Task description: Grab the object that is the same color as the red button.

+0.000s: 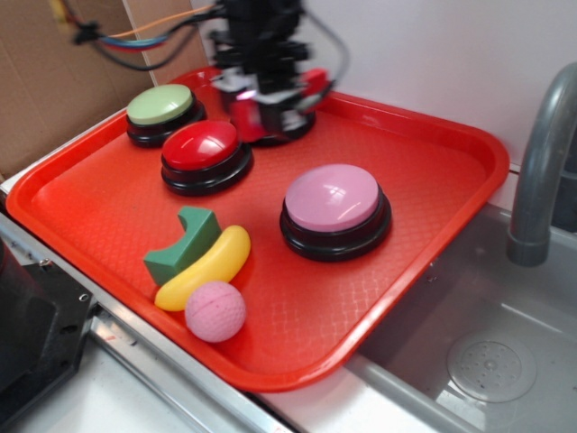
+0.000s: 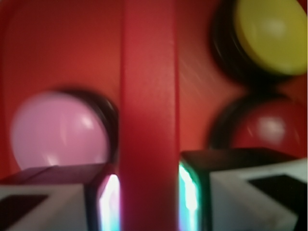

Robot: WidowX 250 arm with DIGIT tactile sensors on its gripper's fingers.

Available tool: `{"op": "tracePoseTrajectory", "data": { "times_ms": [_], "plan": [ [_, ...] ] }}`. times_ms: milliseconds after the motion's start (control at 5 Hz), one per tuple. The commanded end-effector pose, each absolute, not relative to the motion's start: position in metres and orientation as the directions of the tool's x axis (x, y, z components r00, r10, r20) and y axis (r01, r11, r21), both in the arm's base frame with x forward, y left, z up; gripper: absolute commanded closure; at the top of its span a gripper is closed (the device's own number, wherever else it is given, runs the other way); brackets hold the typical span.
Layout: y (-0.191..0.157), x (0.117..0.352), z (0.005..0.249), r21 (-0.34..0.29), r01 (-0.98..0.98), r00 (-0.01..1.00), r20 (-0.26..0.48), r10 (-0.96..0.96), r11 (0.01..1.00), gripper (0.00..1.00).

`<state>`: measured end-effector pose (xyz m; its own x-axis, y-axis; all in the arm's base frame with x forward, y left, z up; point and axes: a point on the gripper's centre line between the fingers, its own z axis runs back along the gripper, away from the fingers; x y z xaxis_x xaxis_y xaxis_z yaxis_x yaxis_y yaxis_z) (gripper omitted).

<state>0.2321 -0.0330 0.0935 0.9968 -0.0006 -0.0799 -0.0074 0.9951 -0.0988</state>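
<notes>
the gripper (image 2: 149, 192) is clamping the red block (image 2: 149, 96) between its fingers near the tray's (image 1: 433, 135) far edge, matching the red button (image 1: 200, 146).

Plain red bar block (image 2: 149, 115), standing lengthwise up the middle of the wrist view, clamped between the two fingers (image 2: 108, 202), blurred, glossy red domed button (image 1: 201, 145) on a black base, at the tray's rear left
</notes>
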Motion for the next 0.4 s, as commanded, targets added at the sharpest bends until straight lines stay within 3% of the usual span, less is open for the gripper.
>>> {"op": "tracePoseTrajectory", "data": {
  "times_ms": [0,200],
  "plan": [
    [-0.0129,0.2035,0.0937,-0.142,0.023,1.0,0.024,-0.02,0.99,1.0],
    [-0.0096,0.2001,0.0967,-0.099,0.042,0.999,-0.005,-0.042,0.994,1.0]
  ]
}}
